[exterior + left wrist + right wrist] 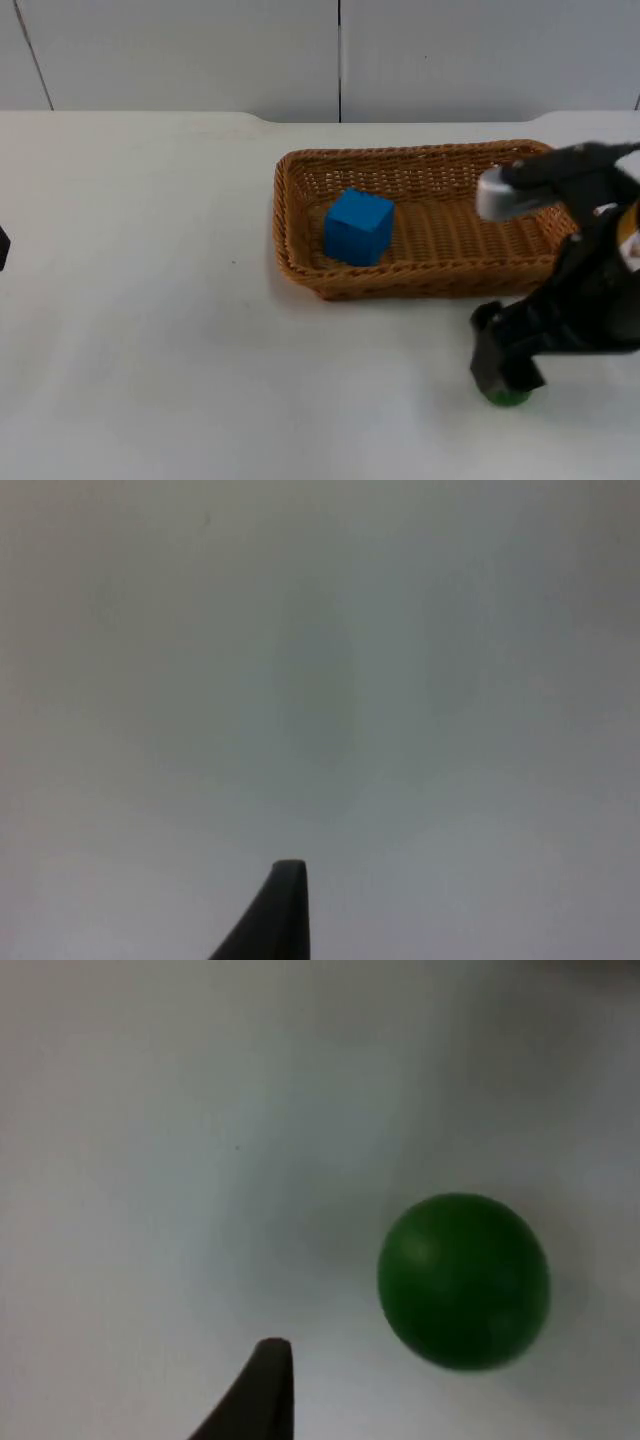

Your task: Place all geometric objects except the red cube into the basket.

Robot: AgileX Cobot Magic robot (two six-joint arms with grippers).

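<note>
A green ball (pixel 463 1280) rests on the white table near the front right, apart from the basket. My right gripper (pixel 505 365) hangs directly over it, so from the top just a green sliver (pixel 508 397) peeks out below the black gripper. Nothing grips the ball; it lies free on the table. A blue cube (pixel 358 226) sits inside the woven wicker basket (pixel 300 170), in its left half. My left arm (pixel 2 248) waits at the table's far left edge, over bare table top.
The basket stands at the middle right of the table, just behind the right gripper. The grey partition wall (pixel 200 50) closes off the back. White table top stretches to the left and front of the basket.
</note>
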